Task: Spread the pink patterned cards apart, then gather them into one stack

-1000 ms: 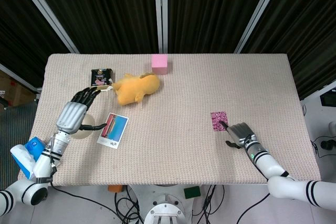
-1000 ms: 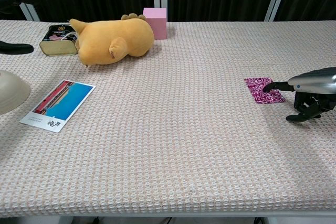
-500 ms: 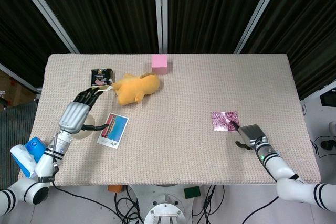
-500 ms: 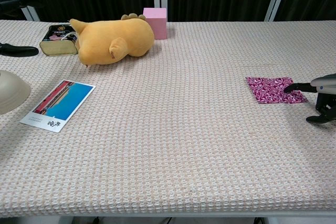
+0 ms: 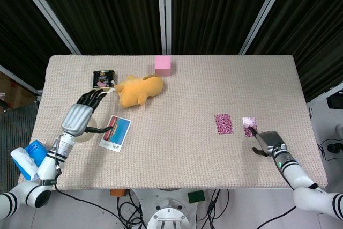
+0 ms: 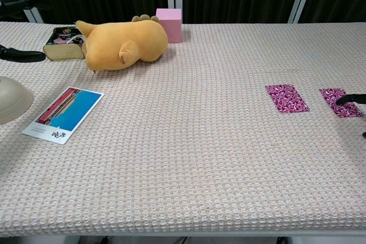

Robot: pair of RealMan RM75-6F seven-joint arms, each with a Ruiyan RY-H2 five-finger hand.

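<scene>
Beige woven cloth covers your table (image 5: 177, 154), which fills most of both views. Far on the left lies a yellow plush toy (image 5: 139, 89) on its side, with a pink cube (image 5: 163, 65) just beyond it and a small dark tin (image 5: 102, 78) to its left. Nearer, on the left, you have a postcard (image 5: 115, 132) showing blue and red, lying flat beside a pale rounded dome (image 6: 11, 99).

Your left hand (image 5: 80, 114) hovers over that dome with its fingers stretched out toward the tin and holding nothing; the thumb reaches toward the postcard's edge.

Your two pink patterned cards lie flat on the right side, side by side and clearly apart, with bare cloth between them. The left card (image 5: 223, 123) sits alone, touched by nothing. The right card (image 5: 249, 126) is smaller in view, and your right hand (image 5: 268, 142) has one dark fingertip (image 6: 345, 99) resting on its middle. The other fingers of that hand are curled in under the palm, gripping nothing. In the chest view only that fingertip shows at the right edge.
</scene>
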